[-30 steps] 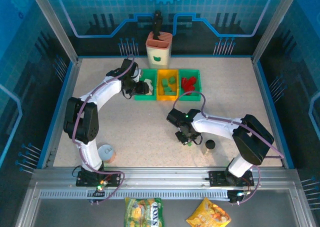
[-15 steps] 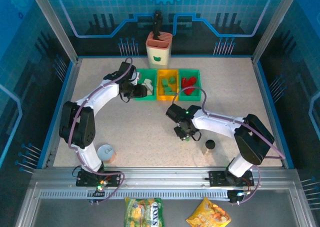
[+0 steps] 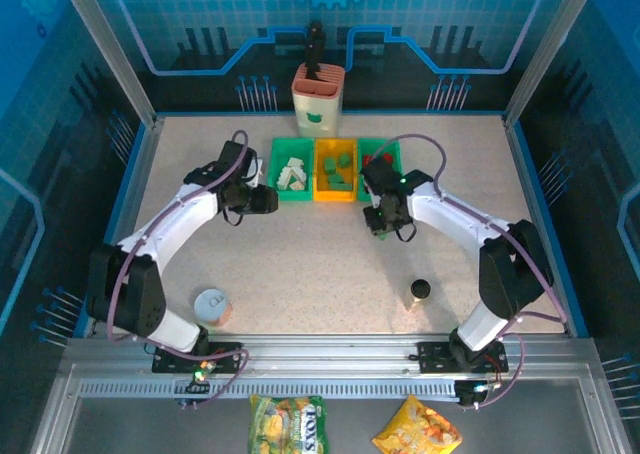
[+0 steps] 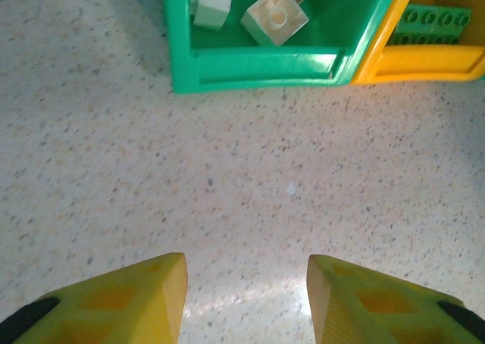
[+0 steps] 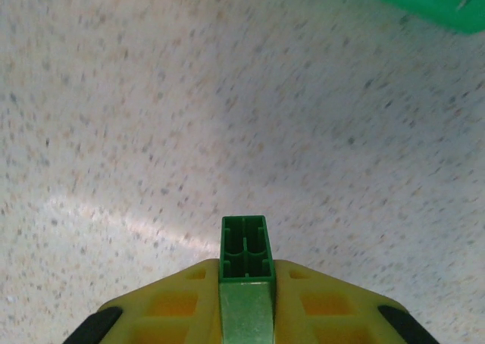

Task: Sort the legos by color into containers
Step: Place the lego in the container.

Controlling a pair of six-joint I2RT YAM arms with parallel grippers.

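Now the right gripper (image 5: 244, 268), clamped on a green lego (image 5: 244, 238), hovers just short of the bins (image 3: 292, 197), apparently mid-delivery; next it should reach the yellow bin (image 3: 335, 199) of green legos (image 3: 340, 169) and release, while the left gripper (image 4: 246, 272) gapes empty.

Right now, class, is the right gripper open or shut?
Shut: the right gripper pinches a green lego between its yellow fingers.
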